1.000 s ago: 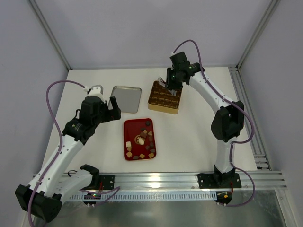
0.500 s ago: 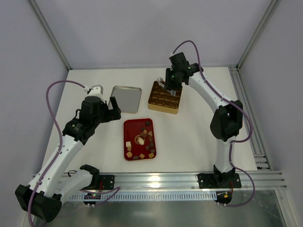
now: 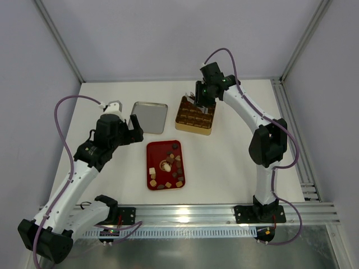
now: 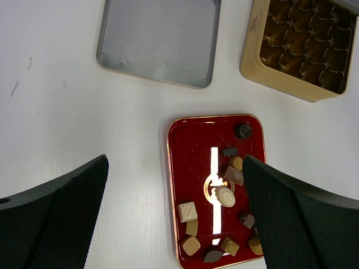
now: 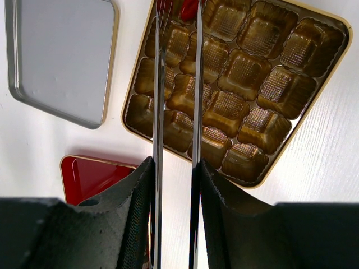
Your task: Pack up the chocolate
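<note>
Chocolate point(image 4: 226, 196): brown lumps, tan cubes on glossy red tray point(image 4: 190, 157); left gripper point(image 4: 175, 163) spread wide; right gripper point(image 5: 178, 14) state unclear.

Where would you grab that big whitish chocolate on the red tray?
Probably grip the whitish chocolate across its rounded sides, coming straight down: it lies on the tray with brown pieces crowding it, so a sideways approach would likely bump them.

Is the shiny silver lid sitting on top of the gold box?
No, the silver lid lies on the table beside the gold box, with a gap between them.
</note>
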